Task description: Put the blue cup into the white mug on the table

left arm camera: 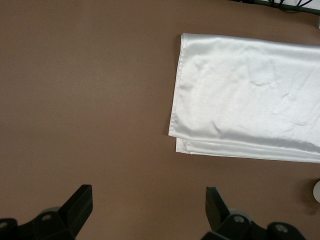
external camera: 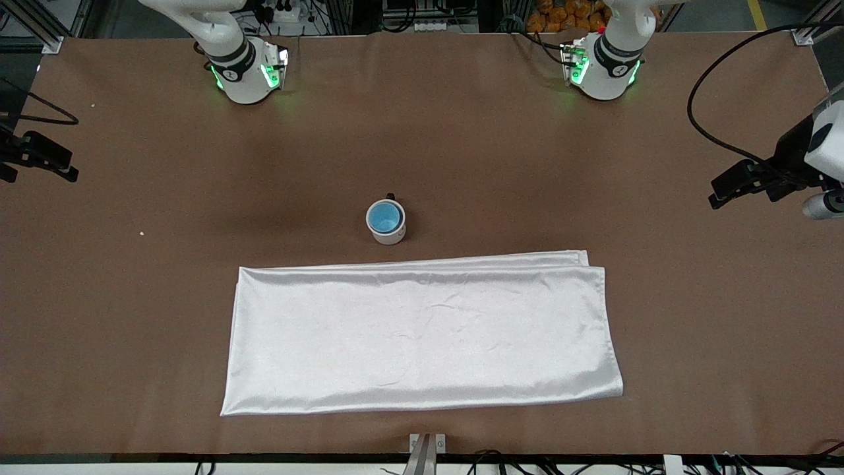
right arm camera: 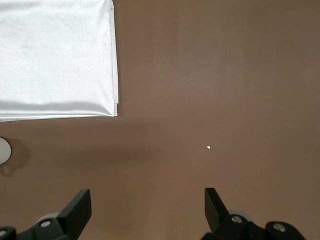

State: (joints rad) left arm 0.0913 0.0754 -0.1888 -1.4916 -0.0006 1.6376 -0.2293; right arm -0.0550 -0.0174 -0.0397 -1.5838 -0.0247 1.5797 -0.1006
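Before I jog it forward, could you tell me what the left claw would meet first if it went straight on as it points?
Probably only bare table: the open left claw points down at brown surface, with the white cloth off to one side.

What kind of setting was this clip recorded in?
Most likely a robotics lab bench, not a home. A wide matte brown table has two white robot arm bases mounted along one edge, with aluminium framing and cables around it. The staged props are a folded shiny white cloth and a small white mug.
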